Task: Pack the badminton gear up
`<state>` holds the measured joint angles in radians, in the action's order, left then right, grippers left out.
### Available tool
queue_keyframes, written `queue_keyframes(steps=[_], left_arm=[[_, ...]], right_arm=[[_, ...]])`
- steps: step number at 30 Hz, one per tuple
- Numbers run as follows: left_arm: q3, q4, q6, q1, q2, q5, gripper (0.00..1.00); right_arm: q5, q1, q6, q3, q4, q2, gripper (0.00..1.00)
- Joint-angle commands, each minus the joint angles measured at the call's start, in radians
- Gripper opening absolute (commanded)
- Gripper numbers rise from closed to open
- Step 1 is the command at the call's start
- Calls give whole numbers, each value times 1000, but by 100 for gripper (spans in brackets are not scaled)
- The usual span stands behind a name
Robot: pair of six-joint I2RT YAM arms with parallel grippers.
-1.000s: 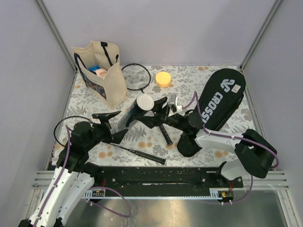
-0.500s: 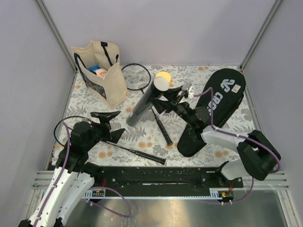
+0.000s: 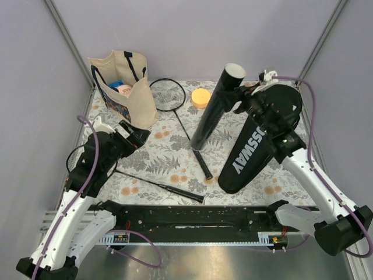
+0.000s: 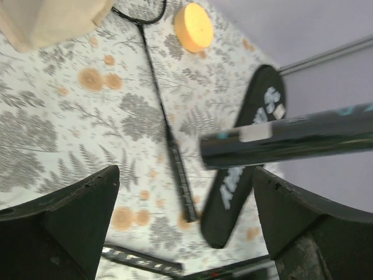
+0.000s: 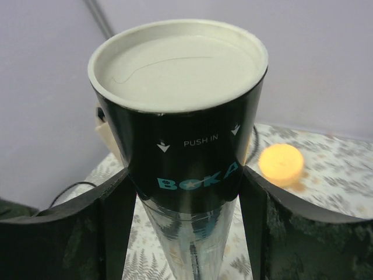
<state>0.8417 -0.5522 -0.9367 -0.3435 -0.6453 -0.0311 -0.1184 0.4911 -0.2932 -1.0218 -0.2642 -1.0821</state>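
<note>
My right gripper (image 3: 235, 97) is shut on the long black lettered tube (image 3: 214, 111) just below its white cap (image 3: 234, 71). It holds the tube steeply tilted above the mat, with the lower end near the middle. In the right wrist view the tube (image 5: 186, 134) sits between both fingers (image 5: 99, 233). The black CROSSWAY cover (image 3: 262, 137) lies on the right. One racket (image 3: 175, 111) lies from the bag to mid-mat. The other racket (image 3: 160, 186) lies near the front left. My left gripper (image 3: 132, 135) is open and empty above the left mat. No shuttlecocks show.
The beige tote bag (image 3: 125, 87) stands at the back left with items inside. An orange disc (image 3: 201, 97) lies at the back middle and also shows in the left wrist view (image 4: 194, 27). Grey walls enclose the floral mat (image 3: 169, 157). A black rail (image 3: 186, 217) runs along the front.
My right arm has lifted the tube from high over the middle up toward the back right, tilting it more upright. My left arm has turned and moved toward the bag.
</note>
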Motion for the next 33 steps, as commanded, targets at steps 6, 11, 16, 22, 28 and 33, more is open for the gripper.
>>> queue_keyframes(steps=[6, 11, 16, 22, 28, 33], left_arm=[[-67, 150, 458, -2, 30, -9, 99], [-88, 164, 492, -2, 59, 10, 99], [-105, 161, 489, -2, 73, 25, 99], [-95, 149, 487, -2, 53, 51, 99], [-84, 138, 506, -3, 36, 60, 99], [-59, 110, 518, -2, 15, 36, 99]], right_arm=[[-220, -242, -64, -346, 510, -166, 38], [-374, -361, -101, -579, 687, -439, 38], [-469, -443, -145, -751, 701, -686, 40], [-580, -554, -178, -1099, 853, -1047, 47], [-596, -628, -271, -1351, 908, -1355, 48], [-557, -646, -316, -1393, 840, -1447, 54]])
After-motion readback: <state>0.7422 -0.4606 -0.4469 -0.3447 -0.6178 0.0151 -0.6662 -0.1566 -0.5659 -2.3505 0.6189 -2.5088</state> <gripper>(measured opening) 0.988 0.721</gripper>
